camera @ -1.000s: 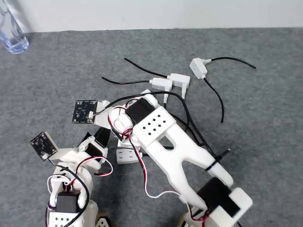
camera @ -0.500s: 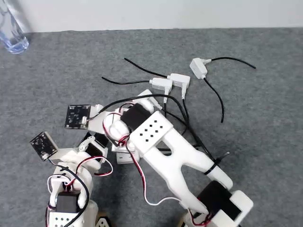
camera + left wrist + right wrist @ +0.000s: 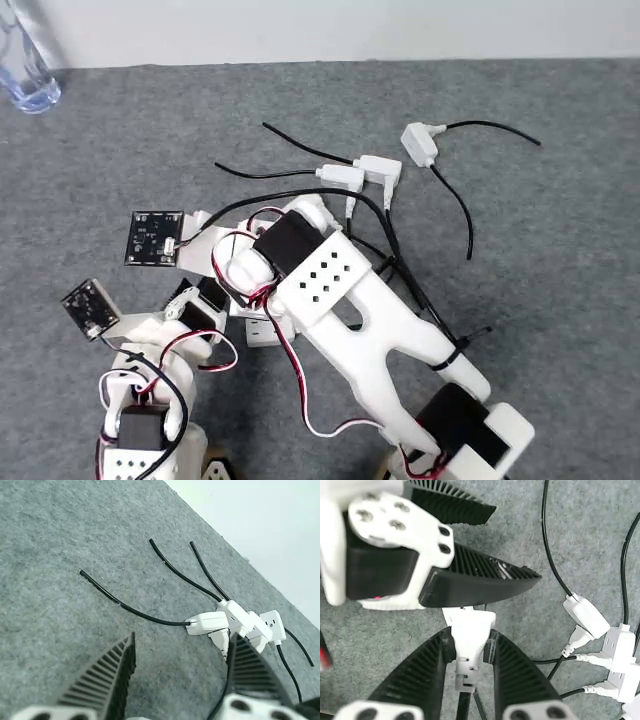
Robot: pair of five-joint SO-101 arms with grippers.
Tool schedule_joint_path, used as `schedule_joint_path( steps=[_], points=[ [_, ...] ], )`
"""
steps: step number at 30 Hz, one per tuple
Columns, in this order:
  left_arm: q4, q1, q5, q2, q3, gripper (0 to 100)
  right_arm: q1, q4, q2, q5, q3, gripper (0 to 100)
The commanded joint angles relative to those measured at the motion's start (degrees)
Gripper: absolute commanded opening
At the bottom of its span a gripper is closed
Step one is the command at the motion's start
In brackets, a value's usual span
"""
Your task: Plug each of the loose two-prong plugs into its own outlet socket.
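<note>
The right claw (image 3: 470, 630) is clamped on a white plastic two-prong plug with a black cord (image 3: 469, 655). The plug's body is pinched between the two black ridged fingers, above the grey felt table cover (image 3: 560, 300). Whether its prongs have entered a socket cannot be told.

The left claw (image 3: 183, 639) hangs just beyond the held plug's front end with its fingers spread wide and nothing between them.

Near the held plug, but clear of it, a second white plug on a black cord (image 3: 340, 178) lies right against a third white plug piece (image 3: 380, 170). A white angled plug block (image 3: 420, 143) lies farther from the held plug than those two. A clear plastic bottle (image 3: 25, 70) stands well apart from the held plug, at the cover's corner.
</note>
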State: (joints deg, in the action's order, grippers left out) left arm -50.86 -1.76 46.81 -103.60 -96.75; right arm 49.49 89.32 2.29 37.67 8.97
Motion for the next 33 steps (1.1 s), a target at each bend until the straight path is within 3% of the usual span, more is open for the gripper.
schedule_joint_path(
  steps=[1,33],
  points=[
    [-0.35,0.18,0.09,-0.53,0.31,28,0.57,-0.4,3.38,-0.44,4.04,0.8],
    [-0.26,0.35,0.09,-0.53,0.31,28,0.57,4.44,2.68,-0.35,14.86,0.8]
  ],
)
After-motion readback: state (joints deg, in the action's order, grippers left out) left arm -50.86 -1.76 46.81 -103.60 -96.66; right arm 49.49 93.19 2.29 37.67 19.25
